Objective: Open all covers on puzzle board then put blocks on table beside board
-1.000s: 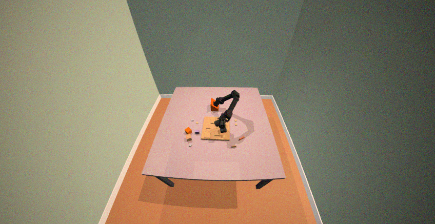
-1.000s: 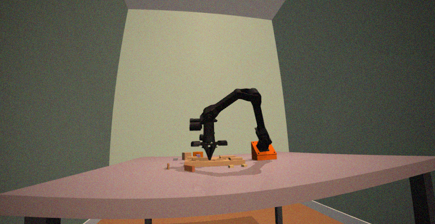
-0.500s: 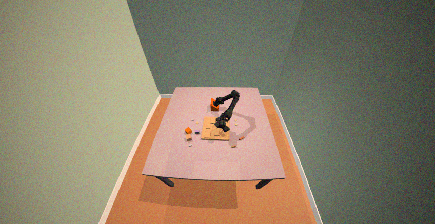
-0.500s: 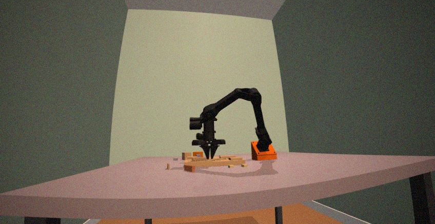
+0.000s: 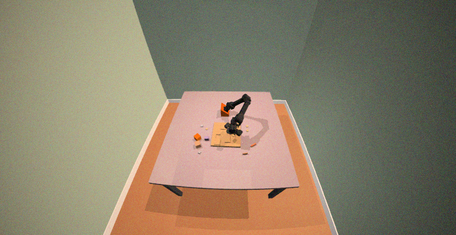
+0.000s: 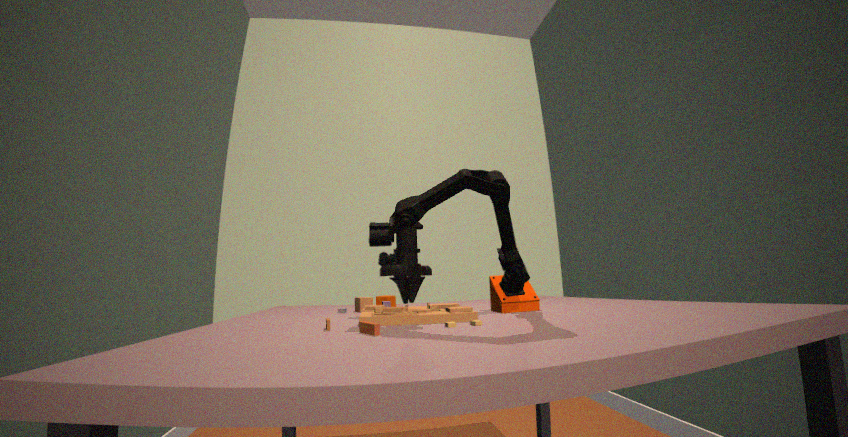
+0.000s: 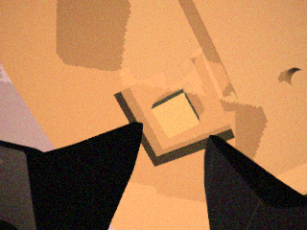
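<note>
Black claw [image 5: 235, 133] [image 6: 408, 301] [image 7: 175, 138] hangs parted above the wooden puzzle board [image 5: 214, 141] [image 6: 416, 318] [image 7: 91, 101]

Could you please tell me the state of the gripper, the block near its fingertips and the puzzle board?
Black parallel-jaw gripper: open, fingers apart, above the board.
Pale yellow square block: sitting in its well, uncovered.
Tan wooden puzzle board: flat on the table.
</note>
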`<action>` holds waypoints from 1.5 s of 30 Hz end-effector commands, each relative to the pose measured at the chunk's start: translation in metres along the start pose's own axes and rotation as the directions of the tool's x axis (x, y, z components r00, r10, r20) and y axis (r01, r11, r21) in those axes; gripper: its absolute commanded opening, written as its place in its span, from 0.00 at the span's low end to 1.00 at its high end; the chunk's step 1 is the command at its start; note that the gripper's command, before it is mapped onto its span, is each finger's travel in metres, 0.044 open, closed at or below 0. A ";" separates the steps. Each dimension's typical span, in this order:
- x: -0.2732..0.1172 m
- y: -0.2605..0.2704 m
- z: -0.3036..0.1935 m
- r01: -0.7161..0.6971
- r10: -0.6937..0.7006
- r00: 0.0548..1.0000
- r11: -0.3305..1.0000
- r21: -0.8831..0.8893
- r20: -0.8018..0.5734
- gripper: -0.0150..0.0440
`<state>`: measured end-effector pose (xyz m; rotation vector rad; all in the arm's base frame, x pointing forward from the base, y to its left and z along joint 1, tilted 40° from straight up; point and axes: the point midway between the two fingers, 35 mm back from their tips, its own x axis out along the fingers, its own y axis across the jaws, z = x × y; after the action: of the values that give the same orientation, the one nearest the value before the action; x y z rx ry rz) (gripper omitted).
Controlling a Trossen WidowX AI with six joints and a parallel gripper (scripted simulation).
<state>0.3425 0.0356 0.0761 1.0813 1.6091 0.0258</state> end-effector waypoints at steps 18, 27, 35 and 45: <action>-0.030 0.000 -0.001 0.005 -0.001 1.000 0.835 -0.551 0.008 0.50; -0.035 0.000 -0.001 0.006 -0.001 1.000 0.779 -0.626 0.008 0.50; -0.024 0.000 -0.001 0.005 -0.001 1.000 0.779 -0.627 0.008 0.50; -0.006 0.000 -0.002 0.004 0.000 1.000 0.800 -0.599 0.007 0.50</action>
<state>0.3406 0.0307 0.0846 0.5529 1.4366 0.5229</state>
